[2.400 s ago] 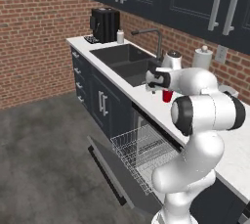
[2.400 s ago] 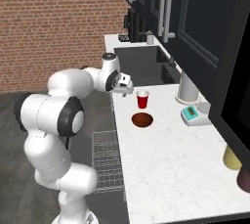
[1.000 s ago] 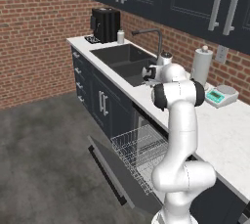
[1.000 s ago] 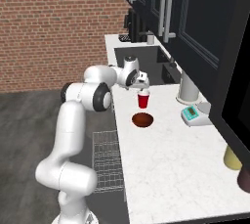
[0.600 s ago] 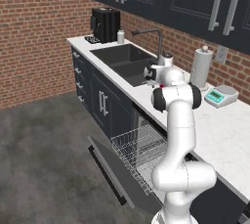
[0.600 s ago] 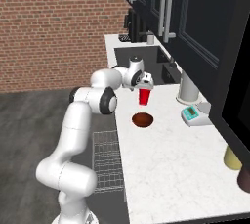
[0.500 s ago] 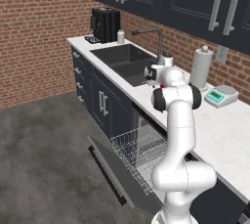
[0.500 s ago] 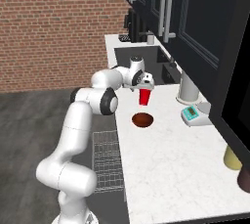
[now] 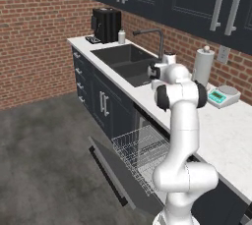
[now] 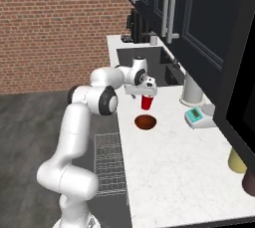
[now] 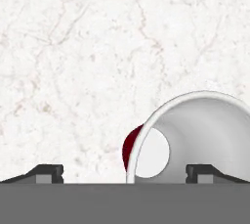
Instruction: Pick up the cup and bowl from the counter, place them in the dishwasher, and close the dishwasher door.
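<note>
Since 2.4 s ago the arm swings from a folded pose, big joints low near the base, to an upright stretched pose. The gripper (image 10: 145, 92) was already at the cup (image 10: 146, 102) 1.0 s ago and now sits slightly higher. In hand view one fingertip (image 11: 202, 172) is now inside the white rim, the other outside. The cup has moved a little.
</note>
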Tool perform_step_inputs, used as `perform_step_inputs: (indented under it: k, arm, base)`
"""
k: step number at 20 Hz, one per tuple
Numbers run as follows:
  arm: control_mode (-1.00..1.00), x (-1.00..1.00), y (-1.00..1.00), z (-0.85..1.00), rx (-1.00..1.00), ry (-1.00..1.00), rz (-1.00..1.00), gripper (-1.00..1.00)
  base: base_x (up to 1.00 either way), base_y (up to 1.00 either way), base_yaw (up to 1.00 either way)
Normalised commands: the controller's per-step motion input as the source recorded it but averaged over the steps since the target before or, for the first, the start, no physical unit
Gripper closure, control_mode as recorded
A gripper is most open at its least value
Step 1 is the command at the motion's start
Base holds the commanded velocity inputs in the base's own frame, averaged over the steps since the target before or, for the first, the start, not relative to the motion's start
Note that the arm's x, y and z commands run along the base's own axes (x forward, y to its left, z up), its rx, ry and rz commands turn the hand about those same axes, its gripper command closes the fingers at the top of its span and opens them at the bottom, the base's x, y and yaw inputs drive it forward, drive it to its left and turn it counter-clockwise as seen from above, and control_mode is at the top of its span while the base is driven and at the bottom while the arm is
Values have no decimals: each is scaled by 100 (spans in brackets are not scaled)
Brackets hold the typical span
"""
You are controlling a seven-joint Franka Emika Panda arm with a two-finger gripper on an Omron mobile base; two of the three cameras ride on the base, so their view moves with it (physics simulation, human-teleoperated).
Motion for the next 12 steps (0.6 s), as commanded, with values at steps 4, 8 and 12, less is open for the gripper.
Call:
perform_step_inputs:
  k: [4, 8, 12]
  arm:
    - [-100, -16, 6, -67, -1, 6, 0, -100]
    - [-100, 33, 8, -73, 0, 1, 0, -100]
    - [-100, 24, 9, -62, 1, 0, 0, 100]
  base:
    - [0, 0, 0]
    - [0, 0, 0]
    - [0, 0, 0]
